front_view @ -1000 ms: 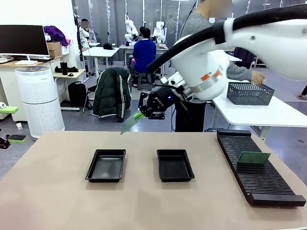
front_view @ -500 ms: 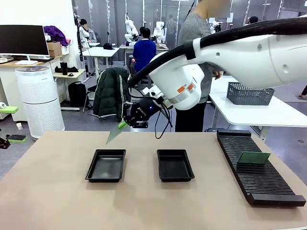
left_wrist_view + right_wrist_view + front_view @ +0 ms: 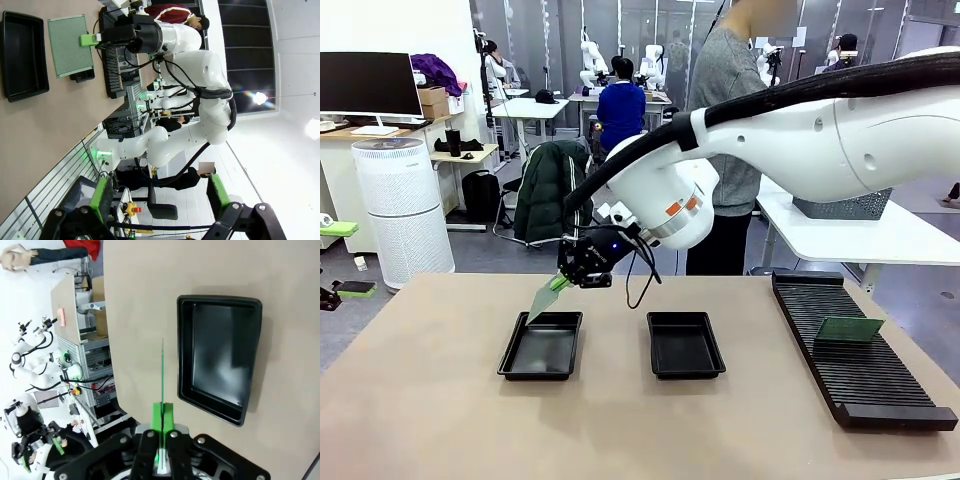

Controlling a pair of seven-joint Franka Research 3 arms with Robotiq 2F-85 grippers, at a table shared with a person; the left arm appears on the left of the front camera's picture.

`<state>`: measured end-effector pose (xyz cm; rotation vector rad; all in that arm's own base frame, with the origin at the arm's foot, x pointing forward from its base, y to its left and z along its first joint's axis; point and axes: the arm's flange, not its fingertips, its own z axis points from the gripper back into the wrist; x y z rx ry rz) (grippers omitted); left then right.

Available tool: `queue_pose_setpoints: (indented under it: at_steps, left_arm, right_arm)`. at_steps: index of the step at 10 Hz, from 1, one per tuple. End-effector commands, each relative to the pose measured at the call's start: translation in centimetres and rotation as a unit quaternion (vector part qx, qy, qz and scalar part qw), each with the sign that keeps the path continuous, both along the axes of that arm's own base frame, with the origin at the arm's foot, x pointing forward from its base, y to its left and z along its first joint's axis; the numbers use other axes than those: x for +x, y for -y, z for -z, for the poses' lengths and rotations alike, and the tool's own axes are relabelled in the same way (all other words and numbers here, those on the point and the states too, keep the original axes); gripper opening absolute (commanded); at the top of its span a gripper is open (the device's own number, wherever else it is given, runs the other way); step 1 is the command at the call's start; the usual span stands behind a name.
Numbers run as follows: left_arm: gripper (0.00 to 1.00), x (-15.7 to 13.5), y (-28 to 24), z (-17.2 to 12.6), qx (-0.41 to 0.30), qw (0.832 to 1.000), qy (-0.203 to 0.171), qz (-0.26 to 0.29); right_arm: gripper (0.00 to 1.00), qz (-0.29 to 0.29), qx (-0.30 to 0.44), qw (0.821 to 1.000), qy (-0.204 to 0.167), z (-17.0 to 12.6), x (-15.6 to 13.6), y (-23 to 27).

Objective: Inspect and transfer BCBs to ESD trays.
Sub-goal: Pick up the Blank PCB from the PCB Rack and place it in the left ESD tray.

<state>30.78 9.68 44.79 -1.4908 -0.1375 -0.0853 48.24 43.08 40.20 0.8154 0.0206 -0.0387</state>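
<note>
While pinched in the right jaws, a thin green BCB, tilted, near one tray

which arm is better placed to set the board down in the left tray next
Right: the right gripper holds the board close by the left tray. The left gripper is open and empty.

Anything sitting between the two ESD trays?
Nothing. Bare tabletop separates the left tray from the right tray, as the front view shows.
</note>
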Motion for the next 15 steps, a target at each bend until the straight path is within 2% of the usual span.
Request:
queue_pose_setpoints:
  at_steps: [1, 3, 10, 15]
  left_arm:
    - [1.00, -0.2, -0.1, 0.0, 0.000, 1.000, 0.000, 0.000]
    - [1.00, -0.2, -0.1, 0.0, 0.000, 1.000, 0.000, 0.000]
    - [1.00, -0.2, -0.1, 0.0, 0.000, 1.000, 0.000, 0.000]
    - [1.00, -0.2, -0.1, 0.0, 0.000, 1.000, 0.000, 0.000]
  right_arm:
    - [0.02, 0.016, 0.001, 1.000, -0.005, 0.6, -0.5, -1.4]
    - [0.02, 0.035, -0.012, 0.999, 0.003, 1.8, -1.4, -1.9]
    - [0.02, 0.038, -0.039, 0.998, 0.026, 5.5, -1.7, -2.7]
    - [0.02, 0.034, -0.028, 0.999, 0.023, 7.3, -0.6, -3.7]
